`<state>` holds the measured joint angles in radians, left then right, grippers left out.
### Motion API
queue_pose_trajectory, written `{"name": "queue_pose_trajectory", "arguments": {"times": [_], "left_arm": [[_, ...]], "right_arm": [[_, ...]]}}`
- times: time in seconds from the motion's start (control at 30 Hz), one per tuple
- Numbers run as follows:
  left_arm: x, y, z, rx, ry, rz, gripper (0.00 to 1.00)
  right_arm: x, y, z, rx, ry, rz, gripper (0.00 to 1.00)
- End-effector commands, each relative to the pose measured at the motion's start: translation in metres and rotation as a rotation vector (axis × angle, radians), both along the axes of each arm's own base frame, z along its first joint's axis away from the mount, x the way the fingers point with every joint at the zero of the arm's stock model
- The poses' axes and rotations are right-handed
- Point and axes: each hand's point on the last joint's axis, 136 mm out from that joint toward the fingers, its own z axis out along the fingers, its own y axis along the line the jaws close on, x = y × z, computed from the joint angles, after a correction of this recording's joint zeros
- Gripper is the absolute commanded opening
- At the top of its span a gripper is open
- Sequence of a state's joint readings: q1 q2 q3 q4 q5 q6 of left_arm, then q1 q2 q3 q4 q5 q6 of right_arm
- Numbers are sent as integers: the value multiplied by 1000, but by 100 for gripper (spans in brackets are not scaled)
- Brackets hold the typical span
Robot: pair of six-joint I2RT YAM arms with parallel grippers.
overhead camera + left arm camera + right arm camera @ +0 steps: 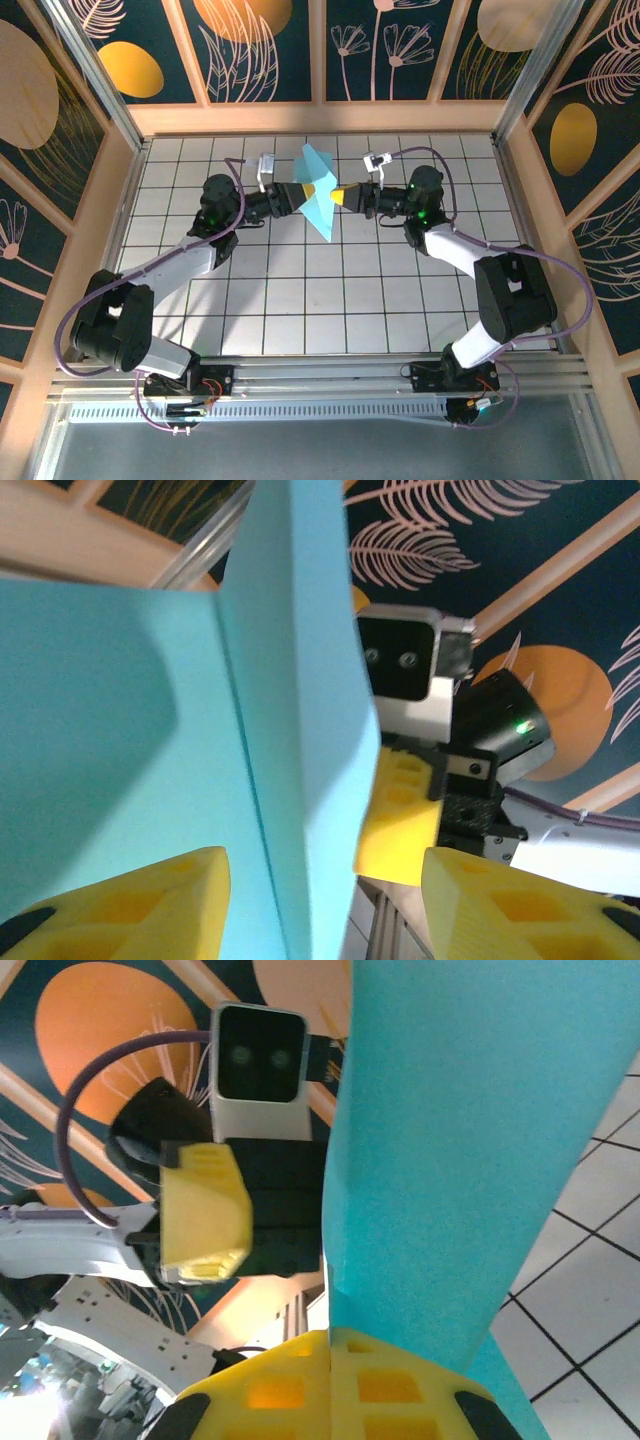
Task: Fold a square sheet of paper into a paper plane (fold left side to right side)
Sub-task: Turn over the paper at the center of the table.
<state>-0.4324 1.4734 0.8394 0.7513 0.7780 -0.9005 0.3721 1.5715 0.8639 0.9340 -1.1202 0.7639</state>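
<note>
Above the far middle of the counter (300, 300), you are holding the square sheet of paper (318, 190) lifted off the surface, between the two arms; it is already carrying a crease and is standing nearly on edge, one flap angling away from the other. Your right end effector (330, 1345) is pinching the sheet, its yellow fingers (400, 1390) pressed together on the paper; your left end effector (325, 880) is standing with its fingers (130, 905) spread, the crease running down between them and nothing clamped.

Judging by this, you are lining up the left-to-right fold. To do it well, you should be closing the left fingers squarely across the crease, not on one flap alone, while the right end effector is anchoring the sheet; you should be bringing the corners level before pressing, since thin paper held in the air is likely to be twisting or slipping; lowering it to the counter for the final press is probably giving a sharper line.

As for writing, you are finding no brand, label or legible text on the paper, the fingers or the arms; the walls (270, 50) are carrying only leaf and disc patterns.
</note>
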Motion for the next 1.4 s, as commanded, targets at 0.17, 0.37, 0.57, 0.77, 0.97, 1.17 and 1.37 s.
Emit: {"name": "queue_pose_trajectory", "arguments": {"times": [0.17,0.37,0.57,0.77,0.97,1.17,1.37], "left_arm": [[-2,-16,8,2,-50,-49,34],[0,-13,9,4,-52,-21,10],[-1,-9,17,-35,-67,6,2],[-3,-11,32,-78,-102,5,2],[-5,-21,44,-95,-127,-16,2],[-8,-29,42,-95,-119,-35,1],[-12,-34,40,-93,-110,-56,1]], "right_arm": [[-11,10,13,33,-38,62,0],[-4,9,9,4,-38,11,5],[12,-6,5,-98,-82,-175,28],[3,-34,-5,-126,-78,-305,54],[-31,-25,-21,-101,-8,-205,75],[-58,-3,-22,-68,-27,-88,83],[-47,3,-5,-32,-71,-97,73]]}}
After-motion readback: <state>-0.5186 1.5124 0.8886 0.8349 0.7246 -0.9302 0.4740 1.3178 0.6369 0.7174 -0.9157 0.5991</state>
